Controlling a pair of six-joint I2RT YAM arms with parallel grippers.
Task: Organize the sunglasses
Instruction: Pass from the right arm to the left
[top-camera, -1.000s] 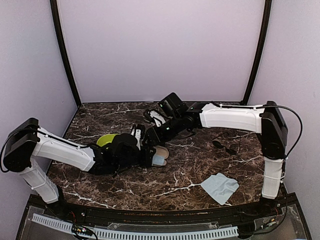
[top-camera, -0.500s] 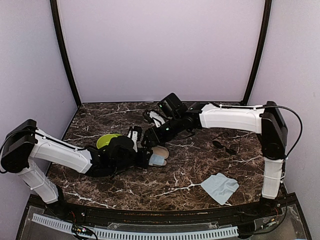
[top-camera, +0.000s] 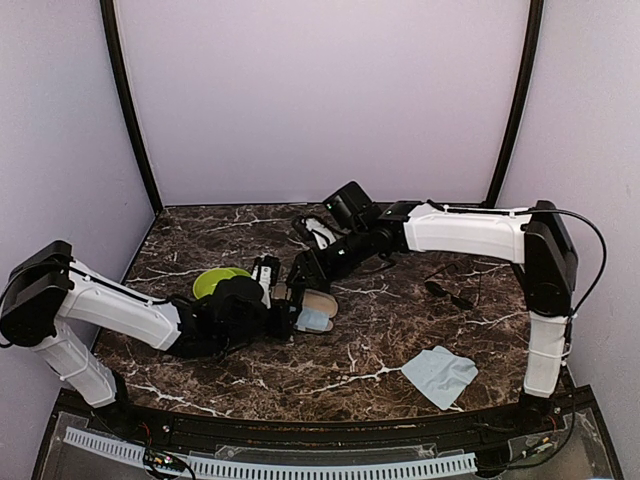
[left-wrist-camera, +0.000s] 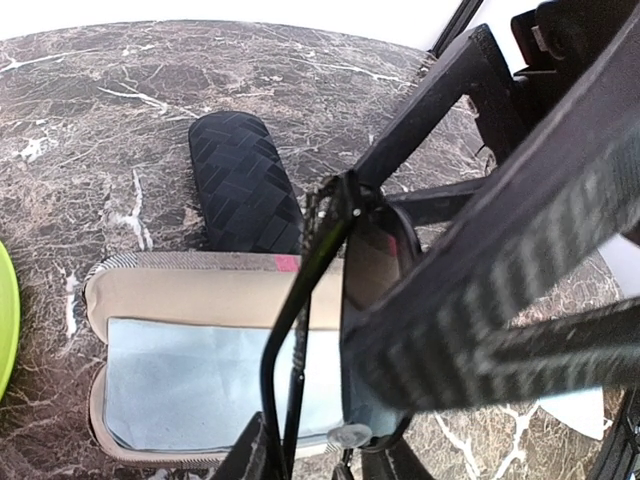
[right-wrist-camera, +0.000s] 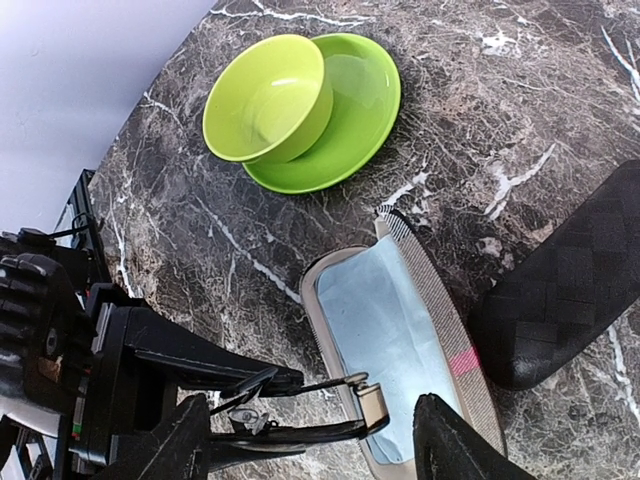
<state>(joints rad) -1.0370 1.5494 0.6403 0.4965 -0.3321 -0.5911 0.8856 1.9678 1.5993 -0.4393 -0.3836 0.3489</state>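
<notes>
My left gripper (left-wrist-camera: 318, 466) is shut on one pair of sunglasses (left-wrist-camera: 302, 290) with thin black wire frames. It holds them just above an open striped case (left-wrist-camera: 150, 275) lined with a light blue cloth (left-wrist-camera: 190, 375). In the right wrist view the same sunglasses (right-wrist-camera: 330, 430) lie between the spread fingers of my right gripper (right-wrist-camera: 325, 445), which is open and touches nothing. Both grippers meet at the table's middle over the case (top-camera: 318, 312). A second pair of sunglasses (top-camera: 447, 293) lies on the marble at the right.
A closed black woven case (right-wrist-camera: 570, 290) lies right beside the open one. A green bowl (right-wrist-camera: 268, 100) sits on a green plate (right-wrist-camera: 365, 95) to the left. A loose light blue cloth (top-camera: 440, 375) lies at the near right.
The right arm has drawn back slightly toward the far right. The left arm has lowered a little and its gripper has edged to the left.
</notes>
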